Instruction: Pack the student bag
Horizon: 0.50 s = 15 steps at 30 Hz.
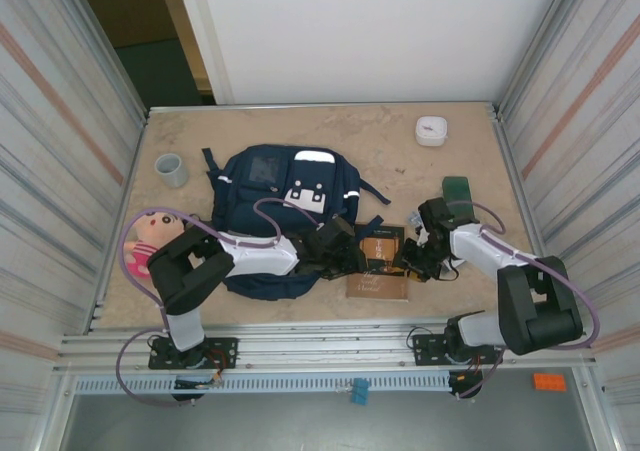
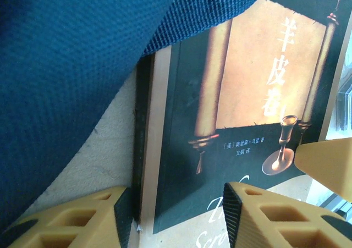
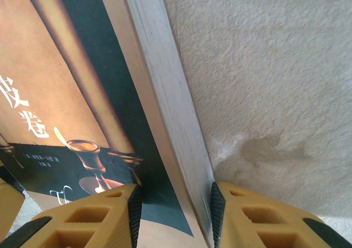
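Overhead and wrist views of the packing table. The student bag [image 1: 280, 186], a large navy blue fabric backpack with white-grey patches near its top, lies flat just behind and to the left of the left gripper [image 1: 345, 251]. In the left wrist view its blue weave [image 2: 66, 66] drapes over the far left corner of a dark-covered paperback book with a golden scroll picture [image 2: 247, 94]. The left gripper [image 2: 176, 204] stands part open, its tan fingers straddling the book's spine edge, one over the cover and one outside the spine.

The right gripper [image 3: 171, 198] meets the opposite side of the book [image 3: 66, 94]. Its jaws are part open and astride the pale page edge, with the speckled beige tabletop [image 3: 264, 66] to its right. Whether its pads actually press on the book cannot be told. In the overhead view the book [image 1: 380, 261] lies between the two grippers, the right gripper [image 1: 415, 261] at its right edge.
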Each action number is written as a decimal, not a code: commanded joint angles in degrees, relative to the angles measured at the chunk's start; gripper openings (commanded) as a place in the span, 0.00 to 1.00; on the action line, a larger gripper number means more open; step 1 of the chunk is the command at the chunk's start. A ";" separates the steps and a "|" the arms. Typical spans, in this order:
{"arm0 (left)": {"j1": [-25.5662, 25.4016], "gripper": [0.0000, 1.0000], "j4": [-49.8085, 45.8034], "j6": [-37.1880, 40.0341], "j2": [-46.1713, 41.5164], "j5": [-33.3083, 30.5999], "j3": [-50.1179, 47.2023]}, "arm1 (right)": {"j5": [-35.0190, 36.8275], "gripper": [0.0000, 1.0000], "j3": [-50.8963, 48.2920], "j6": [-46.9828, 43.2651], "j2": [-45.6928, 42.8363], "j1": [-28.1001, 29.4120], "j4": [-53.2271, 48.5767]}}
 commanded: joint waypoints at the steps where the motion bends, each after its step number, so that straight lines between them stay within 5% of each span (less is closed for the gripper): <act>1: -0.65 0.48 4.38 -0.66 3.09 3.90 1.46 | -3.82 0.36 -1.86 2.35 -1.31 0.68 0.23; 15: -0.73 0.48 11.37 -1.24 4.96 8.57 3.29 | -7.34 0.27 -3.67 4.14 -1.06 0.96 3.75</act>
